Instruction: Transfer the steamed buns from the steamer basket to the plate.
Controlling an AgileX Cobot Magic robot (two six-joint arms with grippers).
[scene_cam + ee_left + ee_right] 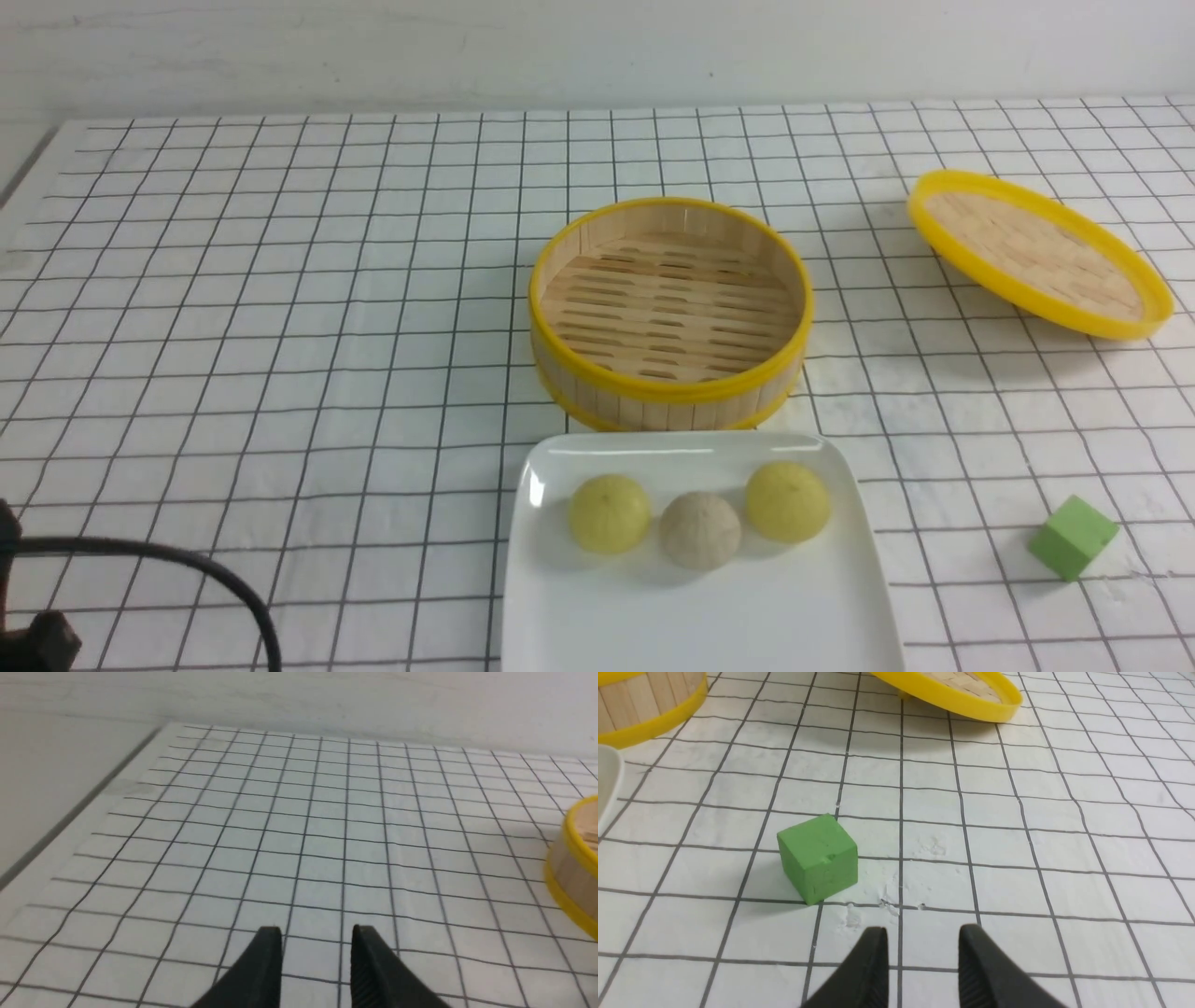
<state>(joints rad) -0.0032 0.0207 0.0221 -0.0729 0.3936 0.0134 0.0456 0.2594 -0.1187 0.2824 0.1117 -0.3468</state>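
Three small dome-shaped steamed buns (698,520), two pale yellow flanking one beige, are seen in a row on the glossy white square plate (597,616). The round bamboo steamer basket (670,313), just behind, is empty. The left gripper (316,940) and right gripper (923,940) are parted, holding nothing.

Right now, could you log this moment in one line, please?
steamed buns: three on plate | steamer basket: empty | left gripper: open | right gripper: open

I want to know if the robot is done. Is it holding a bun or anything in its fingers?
No, nothing is held. The left gripper and right gripper are both open and empty. All three steamed buns sit on the plate.
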